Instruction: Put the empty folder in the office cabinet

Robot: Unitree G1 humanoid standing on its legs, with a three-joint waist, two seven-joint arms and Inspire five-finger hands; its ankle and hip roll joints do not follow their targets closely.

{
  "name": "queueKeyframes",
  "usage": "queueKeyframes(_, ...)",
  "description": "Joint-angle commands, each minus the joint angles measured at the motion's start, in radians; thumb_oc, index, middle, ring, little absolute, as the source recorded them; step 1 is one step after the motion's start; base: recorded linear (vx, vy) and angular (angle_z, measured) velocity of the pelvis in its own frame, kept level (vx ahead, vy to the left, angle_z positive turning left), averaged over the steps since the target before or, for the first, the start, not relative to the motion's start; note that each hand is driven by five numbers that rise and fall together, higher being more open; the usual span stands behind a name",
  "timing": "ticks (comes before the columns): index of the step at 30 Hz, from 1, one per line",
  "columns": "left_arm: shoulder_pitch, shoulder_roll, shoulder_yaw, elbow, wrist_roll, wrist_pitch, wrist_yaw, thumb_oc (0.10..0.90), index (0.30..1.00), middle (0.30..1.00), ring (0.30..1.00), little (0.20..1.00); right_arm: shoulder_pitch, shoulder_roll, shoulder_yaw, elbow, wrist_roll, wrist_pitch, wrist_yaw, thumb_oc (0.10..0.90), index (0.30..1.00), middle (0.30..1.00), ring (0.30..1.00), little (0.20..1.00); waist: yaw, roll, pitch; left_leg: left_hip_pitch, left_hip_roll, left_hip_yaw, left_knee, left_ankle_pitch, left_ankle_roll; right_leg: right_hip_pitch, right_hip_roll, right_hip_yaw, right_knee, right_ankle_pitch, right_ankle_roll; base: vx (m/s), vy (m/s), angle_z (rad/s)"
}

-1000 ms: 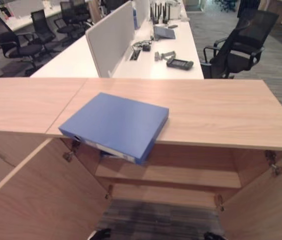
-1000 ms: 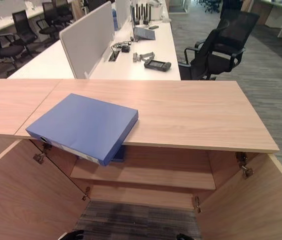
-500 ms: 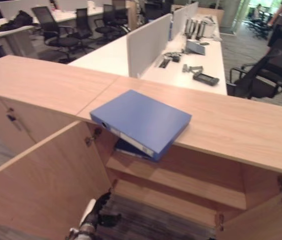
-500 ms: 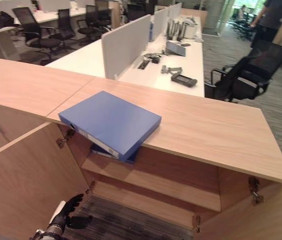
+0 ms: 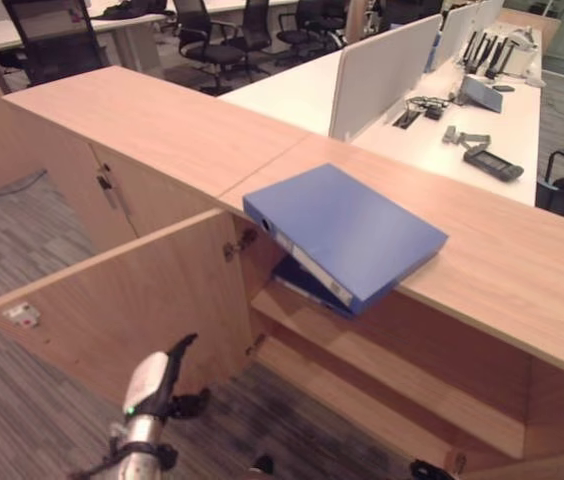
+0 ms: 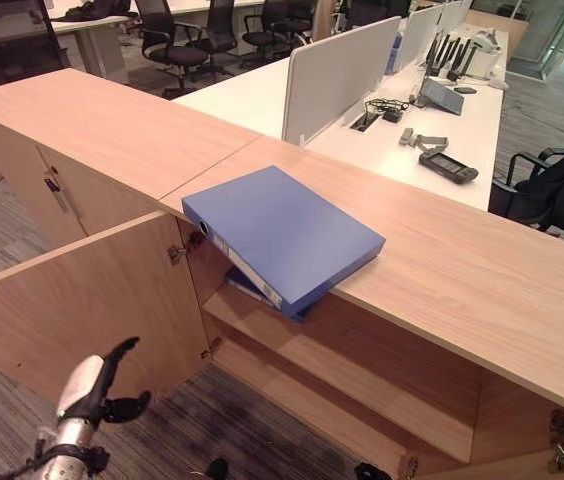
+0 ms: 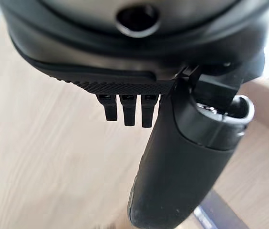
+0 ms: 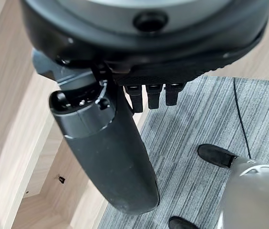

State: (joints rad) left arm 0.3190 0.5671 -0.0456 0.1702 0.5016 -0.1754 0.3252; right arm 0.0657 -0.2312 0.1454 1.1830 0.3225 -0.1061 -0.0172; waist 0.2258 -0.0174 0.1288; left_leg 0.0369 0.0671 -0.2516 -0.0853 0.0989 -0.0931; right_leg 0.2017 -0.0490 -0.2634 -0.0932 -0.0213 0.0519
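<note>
One folder: blue, lying flat on the cabinet top, its near corner overhanging the front edge above the open compartment.
Second folder: blue, showing just under the first, on the shelf inside.
Cabinet door: standing open below the left end of the front edge.
Left hand: rising, pointing forward beside the open door, fingers straight, holding nothing.
Right hand: hanging over the carpet, fingers relaxed, holding nothing.
</note>
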Motion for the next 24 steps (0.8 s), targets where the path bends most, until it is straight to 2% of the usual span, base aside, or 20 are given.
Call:
queueKeyframes(1, -0.135, 0.052, 0.053, -0.159, 0.104, -0.081, 0.099, 0.800, 0.900, 0.900, 0.900, 0.900, -0.072, -0.051, 0.019, -0.026, -0.003, -0.046, -0.002, 0.800, 0.900, 0.900, 0.900, 0.900, -0.002, 0.022, 0.018, 0.030, 0.061, 0.024, 0.014, -0.066, -0.057, 0.009, -0.042, 0.007, 0.055, -0.102, 0.059, -0.01, -0.051, 0.01)
queueKeyframes(3, -0.137, 0.064, 0.061, -0.181, 0.116, -0.086, 0.103, 0.800, 0.900, 0.900, 0.900, 0.900, -0.069, -0.052, 0.020, -0.031, -0.003, -0.048, 0.002, 0.800, 0.900, 0.900, 0.900, 0.900, -0.007, 0.026, 0.019, 0.031, 0.062, 0.023, 0.014, -0.065, -0.057, 0.008, -0.040, 0.007, 0.055, -0.102, 0.059, 0.00, 0.000, 0.00)
queueKeyframes(4, -0.158, 0.103, 0.062, -0.238, 0.146, -0.097, 0.106, 0.800, 0.900, 0.900, 0.900, 0.900, -0.065, -0.060, 0.025, -0.032, -0.008, -0.050, 0.006, 0.800, 0.900, 0.900, 0.900, 0.900, -0.020, 0.040, 0.021, 0.030, 0.064, 0.028, 0.013, -0.063, -0.060, 0.007, -0.039, 0.010, 0.055, -0.103, 0.059, 0.00, 0.000, 0.00)
queueKeyframes(6, -0.166, 0.112, 0.061, -0.255, 0.152, -0.101, 0.106, 0.800, 0.900, 0.900, 0.900, 0.900, -0.066, -0.062, 0.026, -0.031, -0.010, -0.050, 0.006, 0.800, 0.900, 0.900, 0.900, 0.900, -0.024, 0.044, 0.021, 0.030, 0.065, 0.030, 0.013, -0.062, -0.060, 0.005, -0.038, 0.012, 0.056, -0.103, 0.059, 0.00, 0.000, 0.00)
queueKeyframes(14, -0.275, 0.256, 0.040, -0.377, 0.182, -0.141, 0.085, 0.800, 0.900, 0.900, 0.900, 0.900, -0.060, -0.086, 0.043, -0.028, -0.037, -0.053, 0.017, 0.800, 0.900, 0.900, 0.900, 0.900, -0.069, 0.082, 0.016, 0.035, 0.071, 0.050, 0.008, -0.063, -0.062, -0.005, -0.036, 0.031, 0.055, -0.102, 0.061, 0.00, 0.005, -0.02)
queueKeyframes(16, -0.288, 0.265, 0.033, -0.384, 0.180, -0.144, 0.082, 0.800, 0.900, 0.900, 0.900, 0.900, -0.063, -0.085, 0.040, -0.021, -0.039, -0.052, 0.018, 0.800, 0.900, 0.900, 0.900, 0.900, -0.073, 0.085, 0.016, 0.037, 0.072, 0.055, 0.008, -0.064, -0.062, -0.006, -0.037, 0.035, 0.056, -0.102, 0.061, 0.01, 0.014, -0.07)
queueKeyframes(19, -0.332, 0.269, 0.008, -0.387, 0.161, -0.143, 0.082, 0.800, 0.900, 0.900, 0.900, 0.900, -0.064, -0.088, 0.027, -0.007, -0.031, -0.052, 0.007, 0.800, 0.900, 0.900, 0.900, 0.900, -0.103, 0.101, 0.011, 0.048, 0.075, 0.070, 0.004, -0.068, -0.058, -0.010, -0.039, 0.048, 0.056, -0.101, 0.064, 0.03, 0.028, -0.11)
queueKeyframes(24, -0.361, 0.267, -0.006, -0.392, 0.154, -0.143, 0.083, 0.800, 0.900, 0.900, 0.900, 0.900, -0.061, -0.083, 0.022, 0.001, -0.024, -0.051, 0.007, 0.800, 0.900, 0.900, 0.900, 0.900, -0.116, 0.107, 0.011, 0.050, 0.075, 0.081, 0.001, -0.060, -0.056, -0.015, -0.042, 0.055, 0.054, -0.086, 0.066, 0.00, 0.022, -0.10)
